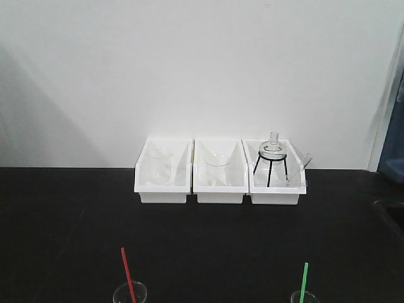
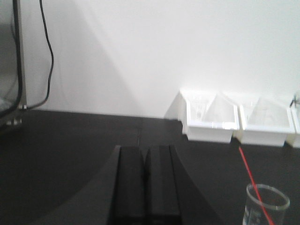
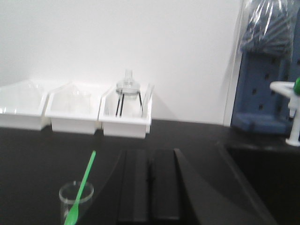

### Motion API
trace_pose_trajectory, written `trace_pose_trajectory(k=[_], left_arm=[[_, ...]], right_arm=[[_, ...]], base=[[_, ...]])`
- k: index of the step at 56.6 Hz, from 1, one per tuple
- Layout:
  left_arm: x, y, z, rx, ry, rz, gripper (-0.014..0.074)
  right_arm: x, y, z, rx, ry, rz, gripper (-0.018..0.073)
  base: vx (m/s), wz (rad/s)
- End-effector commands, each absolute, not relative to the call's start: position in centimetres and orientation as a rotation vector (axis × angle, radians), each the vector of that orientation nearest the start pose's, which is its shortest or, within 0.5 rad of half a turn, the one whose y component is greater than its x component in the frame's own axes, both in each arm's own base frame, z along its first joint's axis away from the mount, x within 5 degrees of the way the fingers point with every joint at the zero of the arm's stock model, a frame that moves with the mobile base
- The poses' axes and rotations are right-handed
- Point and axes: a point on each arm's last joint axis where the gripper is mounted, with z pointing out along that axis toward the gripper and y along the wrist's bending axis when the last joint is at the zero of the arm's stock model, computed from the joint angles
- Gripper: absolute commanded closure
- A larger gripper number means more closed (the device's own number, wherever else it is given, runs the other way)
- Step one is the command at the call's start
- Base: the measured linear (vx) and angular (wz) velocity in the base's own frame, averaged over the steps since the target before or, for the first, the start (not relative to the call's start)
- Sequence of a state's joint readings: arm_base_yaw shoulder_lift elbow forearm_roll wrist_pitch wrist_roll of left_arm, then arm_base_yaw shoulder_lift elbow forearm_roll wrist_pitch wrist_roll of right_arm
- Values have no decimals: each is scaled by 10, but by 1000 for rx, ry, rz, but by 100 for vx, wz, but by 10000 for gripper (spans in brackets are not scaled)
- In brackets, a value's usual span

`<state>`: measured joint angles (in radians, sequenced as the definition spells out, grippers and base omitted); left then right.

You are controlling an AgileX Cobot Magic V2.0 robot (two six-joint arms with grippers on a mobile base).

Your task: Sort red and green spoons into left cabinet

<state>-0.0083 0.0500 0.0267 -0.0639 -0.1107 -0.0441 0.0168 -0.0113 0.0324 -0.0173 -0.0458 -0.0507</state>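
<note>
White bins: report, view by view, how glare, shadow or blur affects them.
Front view: the white bins are fairly sharp, though their pale tops nearly merge with the bright wall. Left wrist view: soft overall, glare washes out their rims, and a broad shadow crosses the wall. Right wrist view: mildly blurred, evenly lit, edges readable.

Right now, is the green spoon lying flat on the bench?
No, the green spoon stands tilted inside a clear beaker.

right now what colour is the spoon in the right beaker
Slim plastic spoon: bright green, best in right wrist view.
</note>
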Motion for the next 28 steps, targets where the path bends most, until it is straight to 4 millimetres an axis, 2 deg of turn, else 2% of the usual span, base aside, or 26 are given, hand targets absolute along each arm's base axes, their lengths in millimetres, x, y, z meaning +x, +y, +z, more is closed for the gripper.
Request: trace_pose_trajectory(k=[1,7,12,21,28], left_arm=[[58,1,231,-89,1277,-101,603],[55,1,248,-82,1216,-100,603],[52,0,268,-43,1246,-70,603],[52,0,300,56,1348,56,603],[63,0,311,61,1384,61,603]], right_arm=[[53,1,220,-65,1284,-57,566],[49,1,233,-29,1196,-14,566],[45,1,250,-12,1180,11,566],[43,0,276,-54,1321,-51,564],[51,-1,285,-76,1468,-86,561]], base=[[0,0],[0,0],[0,0],[0,0],[0,0]])
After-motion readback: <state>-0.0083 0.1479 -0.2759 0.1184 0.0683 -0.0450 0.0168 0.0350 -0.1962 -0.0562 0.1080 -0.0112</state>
